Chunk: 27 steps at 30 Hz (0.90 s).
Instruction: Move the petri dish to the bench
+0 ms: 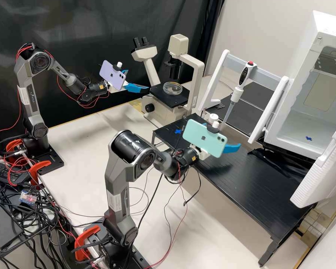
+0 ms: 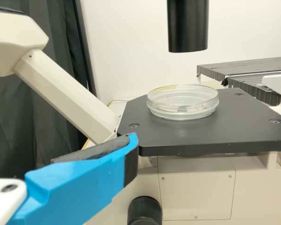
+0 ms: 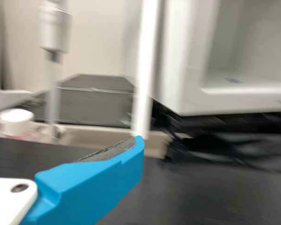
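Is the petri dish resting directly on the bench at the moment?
No, the petri dish rests on the black microscope stage.

The round, clear petri dish [image 2: 182,114] looks glossy, the flat black stage [image 2: 201,136] smooth and matt, the black curtain [image 1: 82,41] like cloth.

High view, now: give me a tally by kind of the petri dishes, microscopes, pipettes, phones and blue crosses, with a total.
Petri dish: 1
Microscope: 1
Pipette: 1
Phones, one purple and one mint green: 2
Blue crosses: 2
Total: 7
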Each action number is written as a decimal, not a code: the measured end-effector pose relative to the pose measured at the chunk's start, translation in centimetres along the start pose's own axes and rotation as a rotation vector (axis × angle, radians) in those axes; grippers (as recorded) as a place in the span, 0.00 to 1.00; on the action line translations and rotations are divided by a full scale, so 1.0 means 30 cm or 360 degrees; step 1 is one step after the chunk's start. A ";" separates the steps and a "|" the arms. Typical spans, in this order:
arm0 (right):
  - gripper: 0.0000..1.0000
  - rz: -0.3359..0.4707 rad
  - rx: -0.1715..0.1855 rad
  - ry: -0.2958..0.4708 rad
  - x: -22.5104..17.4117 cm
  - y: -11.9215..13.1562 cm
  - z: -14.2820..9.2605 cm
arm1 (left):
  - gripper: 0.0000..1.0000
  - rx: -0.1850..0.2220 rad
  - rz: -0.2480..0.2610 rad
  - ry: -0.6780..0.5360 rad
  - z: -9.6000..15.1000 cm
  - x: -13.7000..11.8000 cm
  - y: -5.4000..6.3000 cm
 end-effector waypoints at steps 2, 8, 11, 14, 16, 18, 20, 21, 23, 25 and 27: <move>1.00 -0.0026 -0.0017 0.0068 0.007 -0.024 -0.050 | 1.00 0.0000 0.0000 0.0000 0.000 0.000 0.000; 1.00 -0.0162 -0.0143 0.0278 0.031 -0.117 -0.222 | 1.00 0.0000 0.0000 0.0000 0.000 0.000 0.000; 1.00 -0.0218 -0.0180 0.0352 0.048 -0.161 -0.293 | 1.00 0.0000 0.0000 0.0000 0.000 0.000 0.000; 1.00 -0.0271 -0.0204 0.0398 0.070 -0.209 -0.357 | 1.00 0.0000 0.0000 0.0000 0.000 0.000 0.000; 1.00 -0.0287 -0.0214 0.0411 0.090 -0.230 -0.392 | 1.00 0.0000 0.0000 0.0000 0.000 0.000 0.000; 1.00 -0.0321 -0.0229 0.0424 0.115 -0.263 -0.428 | 1.00 0.0000 0.0000 0.0000 0.000 0.000 0.000; 1.00 -0.0360 -0.0241 0.0425 0.144 -0.298 -0.460 | 1.00 0.0000 0.0000 0.0000 0.000 0.000 0.000; 1.00 -0.0383 -0.0247 0.0423 0.157 -0.318 -0.470 | 1.00 0.0000 0.0000 0.0000 0.000 0.000 0.000; 1.00 -0.0411 -0.0254 0.0418 0.183 -0.341 -0.492 | 1.00 0.0000 0.0000 0.0000 0.000 0.000 0.000; 1.00 -0.0461 -0.0248 0.0401 0.208 -0.375 -0.505 | 1.00 0.0000 0.0000 0.0000 0.000 0.000 0.000; 1.00 -0.0487 -0.0240 0.0384 0.234 -0.394 -0.521 | 1.00 0.0000 0.0000 0.0000 0.000 0.000 0.000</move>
